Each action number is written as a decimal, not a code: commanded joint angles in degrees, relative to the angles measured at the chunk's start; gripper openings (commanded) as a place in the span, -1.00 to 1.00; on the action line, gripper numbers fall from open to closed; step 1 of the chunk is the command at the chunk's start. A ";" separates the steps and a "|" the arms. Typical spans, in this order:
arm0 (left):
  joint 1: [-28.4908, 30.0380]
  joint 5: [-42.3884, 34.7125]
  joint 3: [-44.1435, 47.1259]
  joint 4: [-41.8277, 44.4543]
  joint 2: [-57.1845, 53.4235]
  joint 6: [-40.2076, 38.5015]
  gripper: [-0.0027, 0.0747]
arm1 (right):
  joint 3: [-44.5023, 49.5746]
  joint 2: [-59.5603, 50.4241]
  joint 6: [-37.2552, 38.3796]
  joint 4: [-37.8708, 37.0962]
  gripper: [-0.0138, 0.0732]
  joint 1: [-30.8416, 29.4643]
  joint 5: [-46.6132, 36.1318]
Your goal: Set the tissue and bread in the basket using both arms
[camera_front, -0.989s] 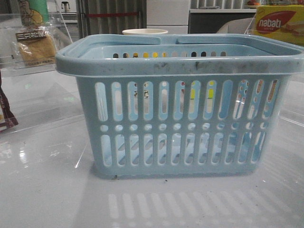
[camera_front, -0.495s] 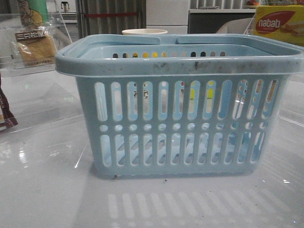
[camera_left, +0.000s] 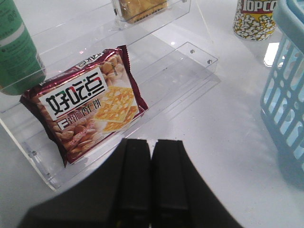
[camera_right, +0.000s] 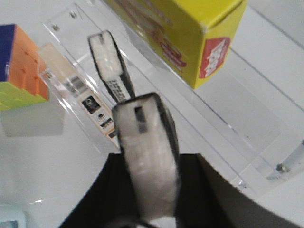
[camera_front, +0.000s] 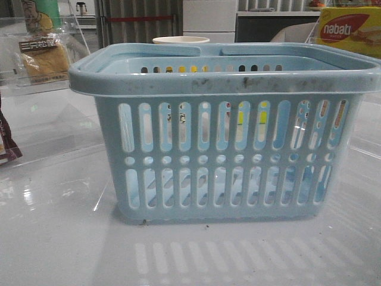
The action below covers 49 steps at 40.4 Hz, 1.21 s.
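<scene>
My left fingers (camera_left: 151, 183) pressed together, nothing in them, over counter (camera_left: 223, 142) near maroon snack packet (camera_left: 85, 102) on clear shelf. My right fingers (camera_right: 149, 190) clamped on tissue (camera_right: 147, 156), black pack with white face, by yellow box (camera_right: 185, 33). Basket (camera_front: 223, 128) centre counter. Bread (camera_front: 44, 56) far left on shelf.

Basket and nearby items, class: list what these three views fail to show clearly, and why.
Front view: floor of the basket, hidden by its own slotted wall.
Front view: the cup, only its rim shows above the basket.
Left wrist view: the bread, cut off by the picture edge.
Right wrist view: the tissue, blurred; the right gripper clamps it.
</scene>
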 commanded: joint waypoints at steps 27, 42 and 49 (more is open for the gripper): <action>-0.32 -4.37 -2.12 -0.26 0.11 -0.11 -0.69 | 17.17 -15.25 -5.15 3.38 -0.22 35.23 -11.68; -0.32 -4.37 -2.12 -0.26 0.11 -0.11 -0.69 | 17.11 -9.24 -5.15 7.43 0.49 38.33 -12.28; -0.32 -4.37 -2.12 -0.26 0.11 -0.11 -0.69 | 17.11 -9.15 -5.39 7.43 0.55 38.33 -12.56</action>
